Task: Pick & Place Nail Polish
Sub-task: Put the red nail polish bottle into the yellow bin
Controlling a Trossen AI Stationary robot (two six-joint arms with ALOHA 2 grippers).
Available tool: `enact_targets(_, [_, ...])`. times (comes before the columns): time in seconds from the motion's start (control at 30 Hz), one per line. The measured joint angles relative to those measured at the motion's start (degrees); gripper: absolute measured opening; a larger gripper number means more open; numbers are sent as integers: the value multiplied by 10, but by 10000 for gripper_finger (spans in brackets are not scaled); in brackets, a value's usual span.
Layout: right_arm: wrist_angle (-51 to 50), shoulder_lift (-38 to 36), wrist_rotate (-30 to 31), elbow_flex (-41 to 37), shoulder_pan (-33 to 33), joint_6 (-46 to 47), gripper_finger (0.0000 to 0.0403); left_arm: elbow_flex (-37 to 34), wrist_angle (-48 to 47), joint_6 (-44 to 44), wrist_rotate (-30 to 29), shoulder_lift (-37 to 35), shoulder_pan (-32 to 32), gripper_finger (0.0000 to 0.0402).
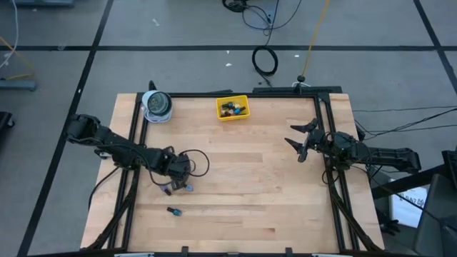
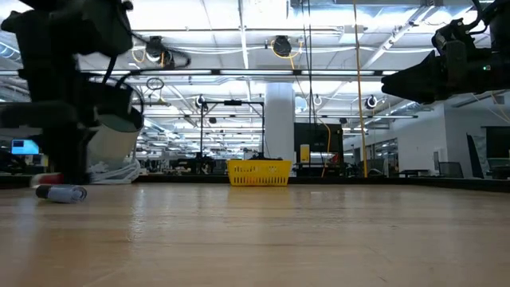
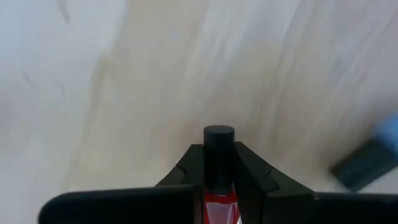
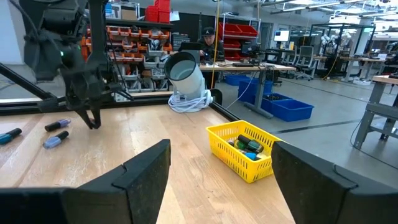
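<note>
From above, the left gripper (image 1: 171, 187) is down at the near-left part of the table (image 1: 243, 185), pressed shut on a red nail polish bottle that the arm hides here; a bluish bottle (image 1: 188, 188) lies just beside it and another loose bottle (image 1: 173, 211) lies nearer the front edge, while the yellow tray (image 1: 232, 108) with several bottles sits well apart at the far edge, and the right gripper (image 1: 300, 140) waits spread at the right side. At table height, the bluish bottle (image 2: 60, 193) lies flat on its side near the foot of the left arm, its long axis level with the board. In the left wrist view, the fingers (image 3: 255, 180) pinch the red bottle (image 3: 219, 168) between them, its long axis running along the fingers and its dark cap pointing out past the fingertips. In the right wrist view, the tray (image 4: 244, 148) holds its bottles lying in a heap. The step in hand looks like the grasp itself; next comes a lift clear of the board and a carry across to the tray, keeping clear of the neighbouring bottle.
</note>
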Motion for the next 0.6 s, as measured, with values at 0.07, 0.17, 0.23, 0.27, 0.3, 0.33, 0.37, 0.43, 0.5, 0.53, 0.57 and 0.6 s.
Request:
enact_targets(0.07, [0, 0, 0, 0, 0, 0, 267, 5, 4, 13, -26, -14, 0, 38])
enact_targets(0.17, [0, 0, 0, 0, 0, 0, 267, 7, 10, 25, -57, -40, 1, 37])
enact_targets(0.23, [0, 0, 0, 0, 0, 0, 267, 7, 10, 25, -74, -51, 4, 37])
enact_targets(0.27, [0, 0, 0, 0, 0, 0, 267, 7, 11, 21, -85, -60, 6, 37])
enact_targets(0.3, [0, 0, 0, 0, 0, 0, 267, 7, 13, 13, -96, -69, 8, 37])
enact_targets(0.33, [0, 0, 0, 0, 0, 0, 267, 7, 13, 5, -107, -77, 11, 37])
enact_targets(0.37, [0, 0, 0, 0, 0, 0, 267, 7, 13, -2, -115, -86, 12, 37])
enact_targets(0.43, [0, 0, 0, 0, 0, 0, 267, 7, 20, -9, -131, -102, 16, 37])
enact_targets(0.5, [0, 0, 0, 0, 0, 0, 267, 7, 39, -8, -147, -118, 19, 37])
enact_targets(0.53, [0, 0, 0, 0, 0, 0, 267, 7, 50, -6, -155, -127, 19, 37])
enact_targets(0.57, [0, 0, 0, 0, 0, 0, 267, 7, 64, 0, -163, -136, 19, 37])
enact_targets(0.6, [0, 0, 0, 0, 0, 0, 267, 7, 83, 9, -171, -144, 19, 37])
